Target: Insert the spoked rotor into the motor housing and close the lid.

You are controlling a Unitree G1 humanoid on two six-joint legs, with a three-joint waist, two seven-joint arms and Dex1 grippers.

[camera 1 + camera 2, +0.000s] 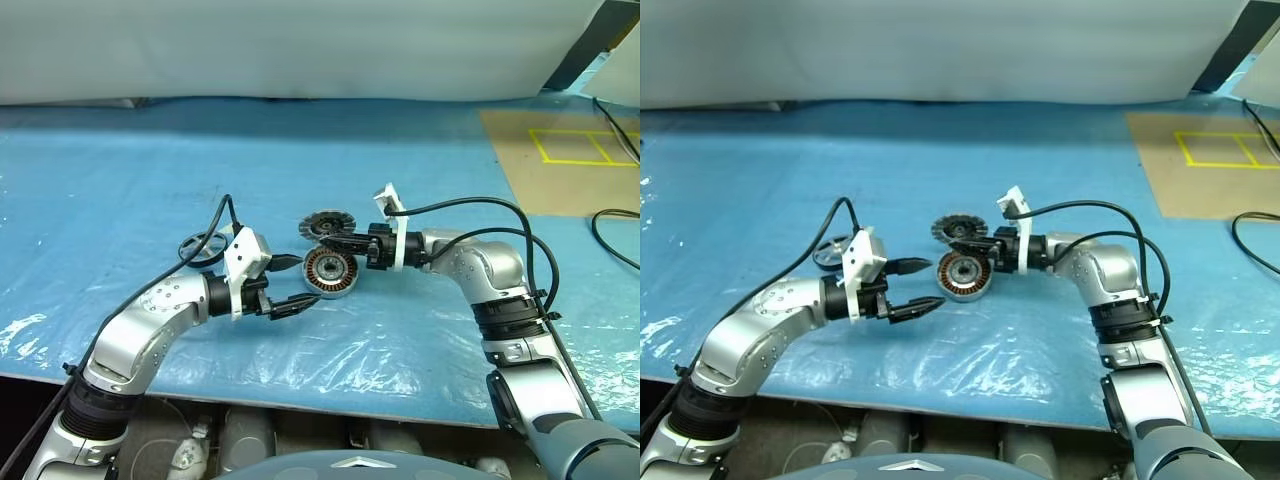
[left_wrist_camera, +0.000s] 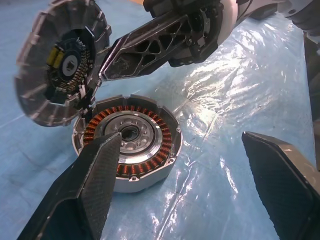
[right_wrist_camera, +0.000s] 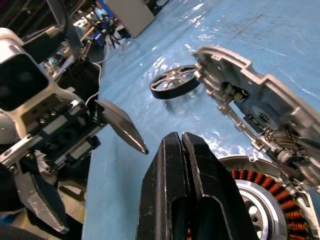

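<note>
The motor housing (image 1: 330, 272) lies on the blue sheet with its copper windings and grey hub facing up. The finned lid (image 1: 322, 225) stands tilted on edge at the housing's far rim, its dark inner face (image 2: 67, 65) showing. My right gripper (image 1: 325, 243) is shut, and its tip rests against the lid's lower edge, over the housing. My left gripper (image 1: 290, 284) is open just left of the housing with nothing between its fingers (image 2: 100, 165). The black spoked rotor (image 3: 172, 82) lies flat on the sheet behind my left wrist, partly hidden by it.
A blue plastic sheet (image 1: 420, 330) covers the table, whose front edge runs close to my arms. At the back right lies a brown board with yellow tape (image 1: 575, 150). Black cables (image 1: 610, 235) trail at the right. A white backdrop closes the far side.
</note>
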